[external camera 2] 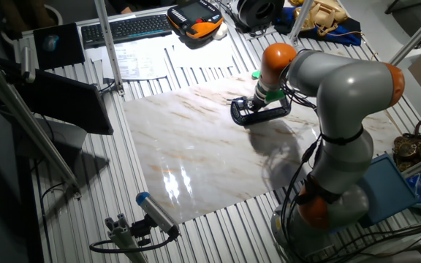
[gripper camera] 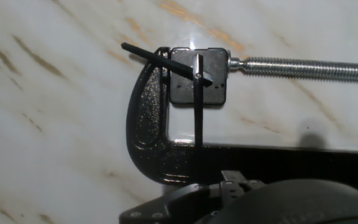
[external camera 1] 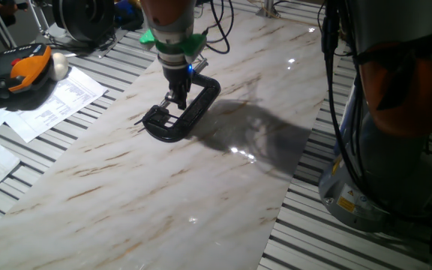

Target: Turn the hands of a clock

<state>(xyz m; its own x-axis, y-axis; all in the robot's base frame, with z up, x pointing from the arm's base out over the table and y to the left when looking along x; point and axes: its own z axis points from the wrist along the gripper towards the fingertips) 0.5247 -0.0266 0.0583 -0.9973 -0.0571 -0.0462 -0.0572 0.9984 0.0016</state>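
A small black square clock movement (gripper camera: 182, 84) sits clamped in the jaw of a black C-clamp (gripper camera: 146, 127) that lies on the marble slab (external camera 1: 163, 187). Two thin black hands show on it. One hand (gripper camera: 143, 52) points up-left past the clamp frame, and the other (gripper camera: 198, 118) points straight down to the clamp's bar. The clamp's silver screw (gripper camera: 303, 67) presses in from the right. My gripper (external camera 1: 177, 99) hangs just above the clamp (external camera 1: 201, 109) beside the clock (external camera 1: 157, 117), with its fingers close together and nothing between them. It also shows in the other fixed view (external camera 2: 258, 102).
An orange and black pendant (external camera 1: 21, 67) and papers (external camera 1: 51, 101) lie at the left on the slatted table. The arm's base (external camera 1: 396, 112) stands at the right. A keyboard (external camera 2: 126, 28) lies at the far edge.
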